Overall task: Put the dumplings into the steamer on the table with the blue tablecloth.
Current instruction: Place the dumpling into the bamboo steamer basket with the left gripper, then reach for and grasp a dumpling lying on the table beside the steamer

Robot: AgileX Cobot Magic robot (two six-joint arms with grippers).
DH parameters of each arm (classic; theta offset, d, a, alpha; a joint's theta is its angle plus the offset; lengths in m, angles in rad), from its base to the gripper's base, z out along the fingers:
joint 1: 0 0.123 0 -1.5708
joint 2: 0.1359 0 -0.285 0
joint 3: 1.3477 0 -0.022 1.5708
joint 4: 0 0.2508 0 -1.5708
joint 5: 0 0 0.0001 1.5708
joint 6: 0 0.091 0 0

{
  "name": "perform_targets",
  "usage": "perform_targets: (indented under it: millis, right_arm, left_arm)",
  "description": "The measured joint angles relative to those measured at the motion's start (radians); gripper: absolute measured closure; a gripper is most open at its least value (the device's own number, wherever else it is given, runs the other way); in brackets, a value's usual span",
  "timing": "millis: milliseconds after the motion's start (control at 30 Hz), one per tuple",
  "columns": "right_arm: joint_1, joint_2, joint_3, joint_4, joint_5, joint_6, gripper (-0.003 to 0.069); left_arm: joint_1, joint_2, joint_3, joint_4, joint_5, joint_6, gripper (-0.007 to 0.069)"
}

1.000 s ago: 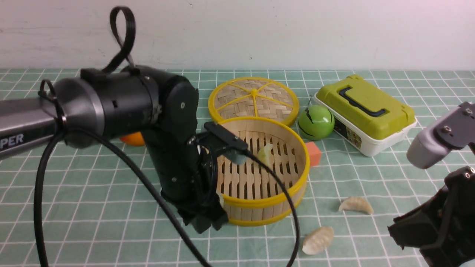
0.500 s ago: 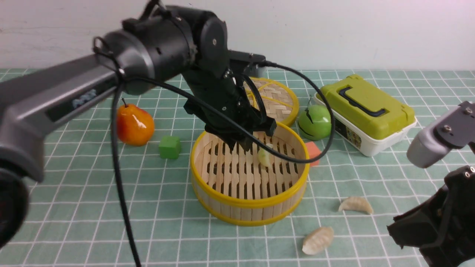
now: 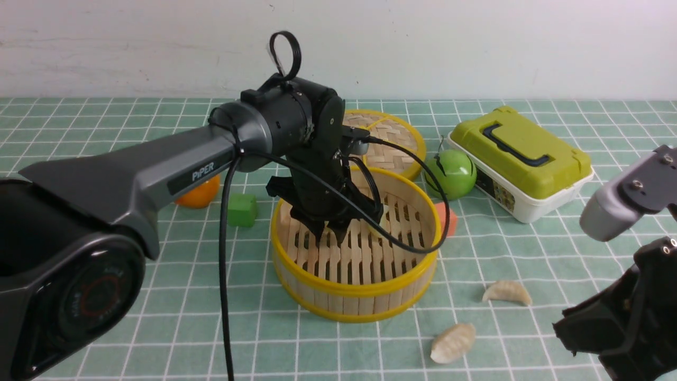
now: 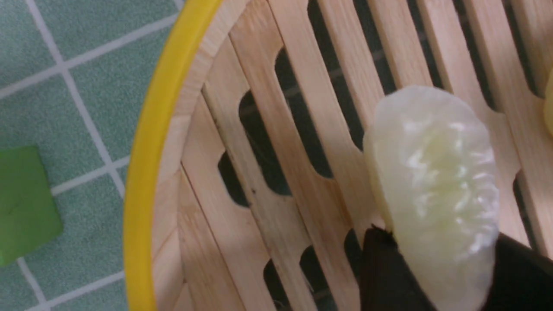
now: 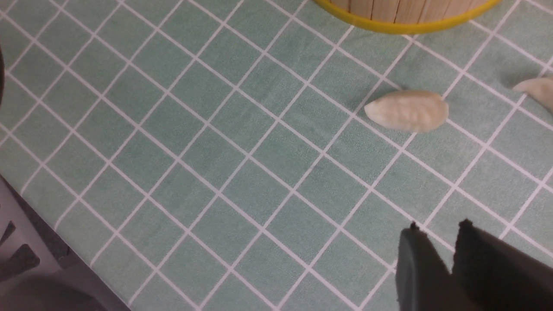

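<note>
The right gripper [image 5: 438,226] hangs low at the near right, its fingers [image 5: 414,263] slightly apart with nothing between them. Just ahead, a white dumpling [image 3: 453,343] lies on the cloth [image 3: 132,296], with a second white dumpling [image 3: 508,292] a little farther on. Both are outside the steamer [image 3: 354,301]. Inside it, the left gripper [image 4: 436,259] lets go of a green dumpling [image 4: 436,181] low over the slats, with another dumpling [image 4: 549,103] just beside it. Behind stand the lid [image 3: 394,137], an apple [image 3: 452,172] and a box [image 3: 521,159].
</note>
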Motion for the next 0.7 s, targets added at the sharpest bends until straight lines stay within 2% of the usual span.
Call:
perform_targets:
  millis: [100,200,300,367,533,600,667,700]
  right_arm:
    - [0.0,0.014,-0.041,-0.081,0.037,0.044,0.0525]
    - [0.0,0.045,-0.117,-0.196,0.074,0.15,0.0524]
    - [-0.001,0.097,-0.202,-0.316,0.082,0.23,0.0524]
    - [-0.018,0.14,-0.237,-0.352,0.083,0.252,0.0524]
    - [-0.127,0.279,-0.269,-0.29,0.079,0.235,0.0524]
    - [-0.173,0.343,-0.269,-0.226,0.066,0.202,0.0524]
    - [-0.186,0.374,-0.269,-0.192,0.053,0.191,0.0522]
    - [-0.193,0.411,-0.269,-0.156,0.033,0.183,0.0516]
  left_arm:
    - [0.0,-0.016,-0.017,0.001,0.058,0.0,0.0223]
    - [0.0,-0.052,-0.061,0.005,0.149,0.0,0.0165]
    - [0.0,-0.121,-0.133,0.022,0.222,0.0,0.0154]
    - [0.0,-0.183,-0.147,0.025,0.228,0.0,0.0171]
    - [0.0,-0.371,-0.103,0.019,0.243,0.0,0.0326]
    - [0.0,-0.478,-0.016,0.018,0.247,0.0,0.0442]
    - [0.0,-0.549,0.044,0.018,0.248,0.0,0.0507]
    - [0.0,-0.633,0.136,0.018,0.249,0.0,0.0592]
